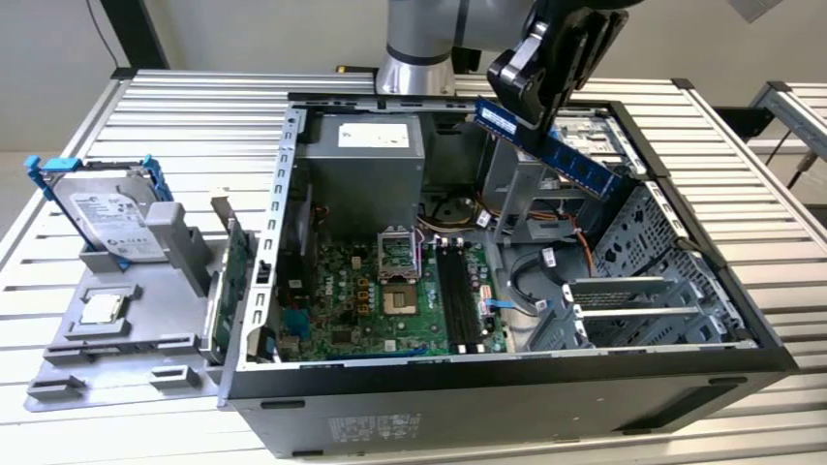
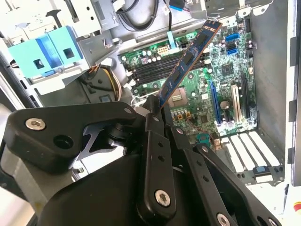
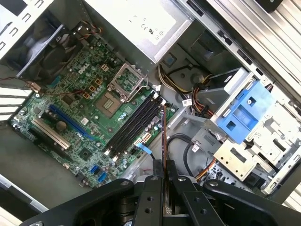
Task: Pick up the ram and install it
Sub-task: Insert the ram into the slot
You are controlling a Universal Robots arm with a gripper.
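My gripper [image 1: 533, 111] pinches the ram [image 1: 584, 167] near its middle, jaws pressed against its faces. I hold it tilted in the air over the open computer case [image 1: 517, 387], well apart from the motherboard's memory slots [image 3: 134, 125].

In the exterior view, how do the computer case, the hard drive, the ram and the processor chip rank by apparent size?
1. computer case
2. hard drive
3. ram, long but thin
4. processor chip
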